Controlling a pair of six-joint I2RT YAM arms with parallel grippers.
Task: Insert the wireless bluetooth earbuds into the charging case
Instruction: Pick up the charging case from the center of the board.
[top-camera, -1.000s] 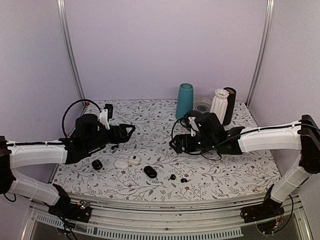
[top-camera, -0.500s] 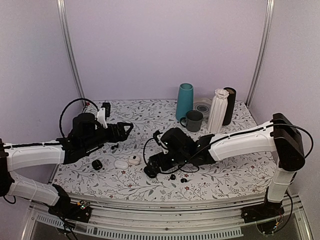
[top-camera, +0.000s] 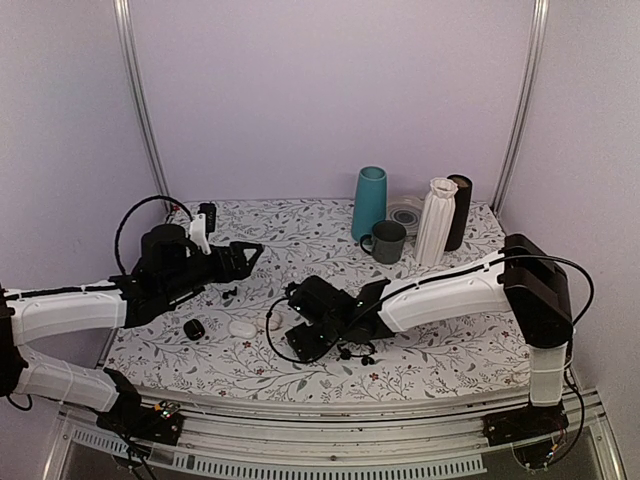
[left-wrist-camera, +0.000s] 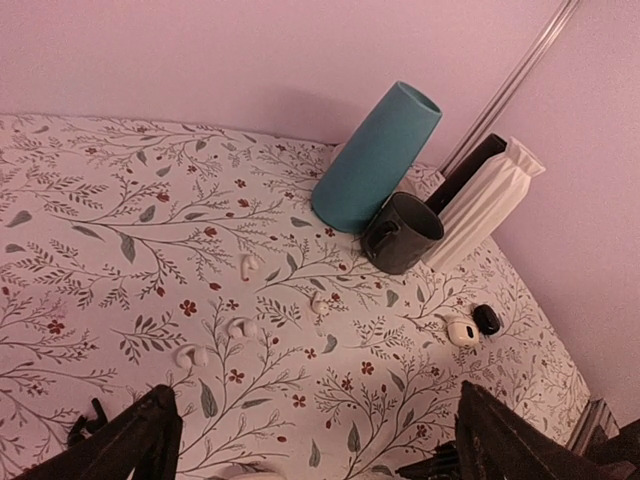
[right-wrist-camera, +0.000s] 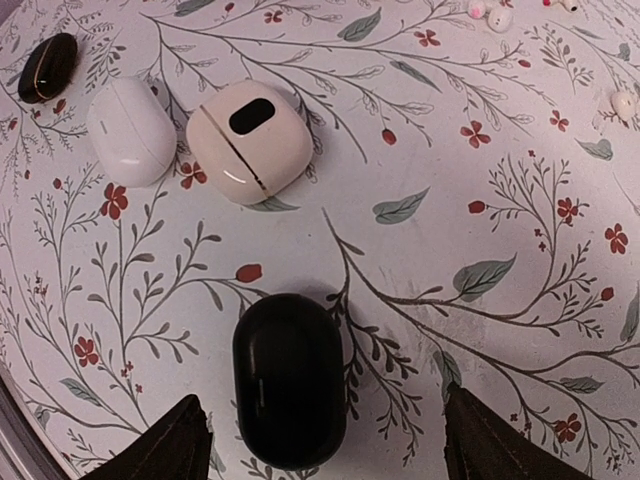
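Note:
The black oval charging case (right-wrist-camera: 290, 380) lies closed on the floral table. It sits between the spread fingertips of my right gripper (right-wrist-camera: 325, 445), which is open and empty just above it. In the top view my right gripper (top-camera: 300, 341) covers the case at the front centre. The two tiny black earbuds (top-camera: 347, 353) lie just right of it, partly under my right arm; they are out of both wrist views. My left gripper (top-camera: 245, 255) is open and empty, hovering at the left, and also shows in the left wrist view (left-wrist-camera: 320, 452).
A white case (right-wrist-camera: 130, 130), a cream case (right-wrist-camera: 250, 140) and a small black case (right-wrist-camera: 47, 67) lie left of the black one. Several white earbuds (left-wrist-camera: 240, 327) are scattered mid-table. A teal vase (top-camera: 369, 203), dark mug (top-camera: 388, 241), white vase (top-camera: 438, 220) and black cylinder (top-camera: 460, 210) stand at the back.
My right arm has swung left across the table and come down over the black case, jaws open. My left arm has barely moved.

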